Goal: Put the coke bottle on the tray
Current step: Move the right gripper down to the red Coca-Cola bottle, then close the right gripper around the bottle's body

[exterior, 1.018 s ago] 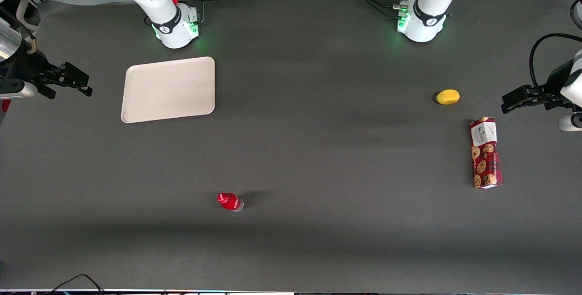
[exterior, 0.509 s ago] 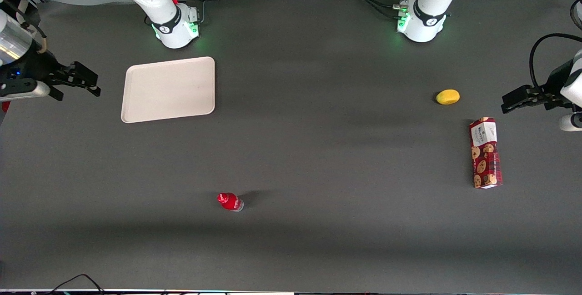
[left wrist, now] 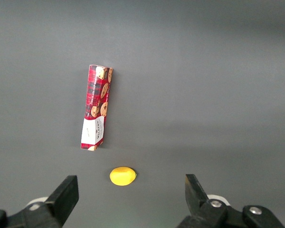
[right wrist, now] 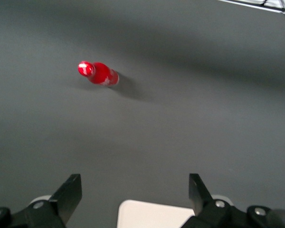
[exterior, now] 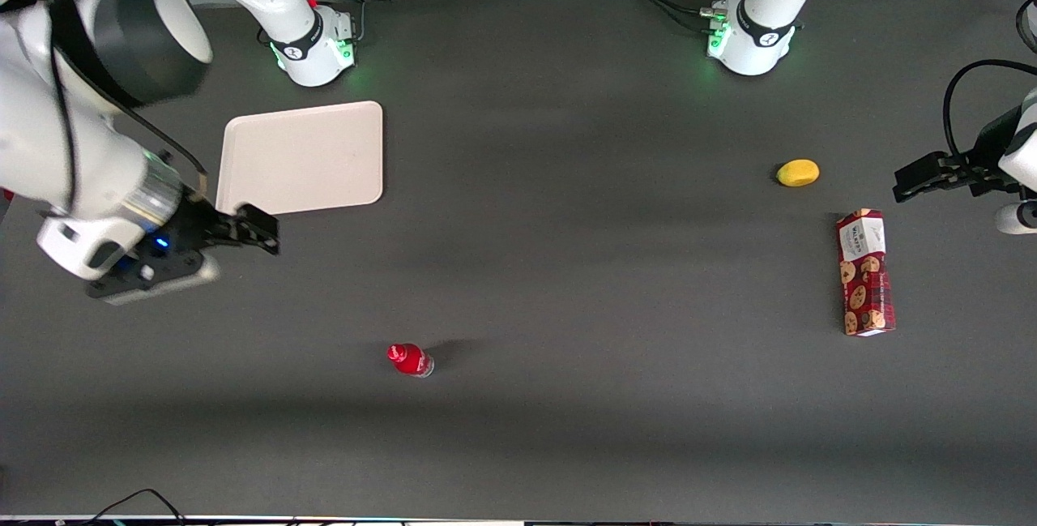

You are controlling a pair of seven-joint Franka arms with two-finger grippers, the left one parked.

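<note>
The coke bottle (exterior: 411,360) stands upright on the tabletop (exterior: 567,283), nearer the front camera than the tray (exterior: 301,158). Likely light, stiff and tippy; grasp its wrapped body. The gripper (exterior: 258,230), spread and empty, hovers by the tray's near corner.
</note>
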